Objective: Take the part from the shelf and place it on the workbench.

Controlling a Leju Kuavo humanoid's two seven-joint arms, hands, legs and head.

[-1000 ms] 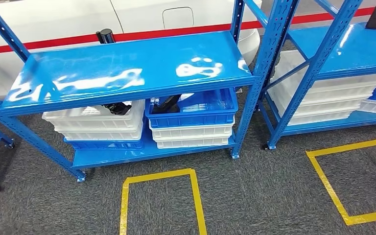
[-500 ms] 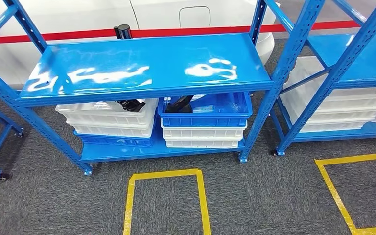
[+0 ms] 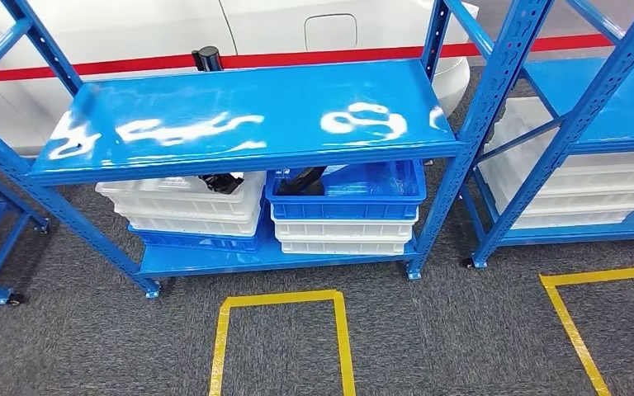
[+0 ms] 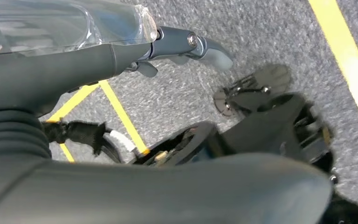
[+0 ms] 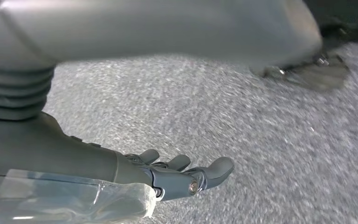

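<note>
Head view: two dark parts, apparently, in two crates.

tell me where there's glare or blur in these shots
Head view: white glare patches on the top shelf, otherwise sharp. Left wrist view: left hand in focus, carpet soft. Right wrist view: carpet streaked with blur, right hand fairly crisp.

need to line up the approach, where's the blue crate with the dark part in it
In the head view the blue crate sits on the lower level of the blue shelf, right of centre, atop two white crates, with the dark part at its left end.
</note>
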